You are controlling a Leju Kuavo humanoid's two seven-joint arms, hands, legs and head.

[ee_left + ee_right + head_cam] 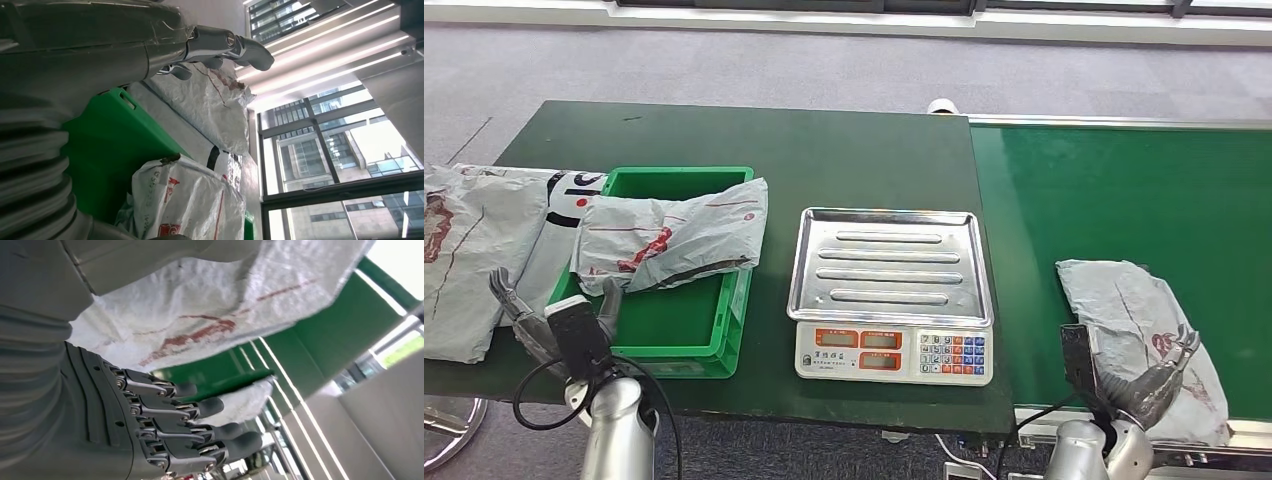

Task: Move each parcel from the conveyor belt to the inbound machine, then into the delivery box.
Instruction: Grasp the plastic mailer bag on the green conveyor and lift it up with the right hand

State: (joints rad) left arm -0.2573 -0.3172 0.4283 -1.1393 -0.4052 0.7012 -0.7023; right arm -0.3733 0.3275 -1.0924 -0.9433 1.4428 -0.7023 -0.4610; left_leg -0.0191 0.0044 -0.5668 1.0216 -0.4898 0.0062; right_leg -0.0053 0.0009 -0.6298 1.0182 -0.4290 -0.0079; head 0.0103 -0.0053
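Reaching for the grey parcel (1144, 335) on the green conveyor belt (1124, 190) in head view, right robot hand (1152, 385) is touching its near edge; pickup step, next needing a firm grip and a carry to the scale (891, 295). Left robot hand (559, 320) is hanging open beside the green crate (729, 330) holding another parcel (674, 235).

Left wrist view: fingers (250, 50) spread, gripping nothing.

Right wrist view: fingers (200, 407) are extended under the parcel (210, 315), not yet clamping.
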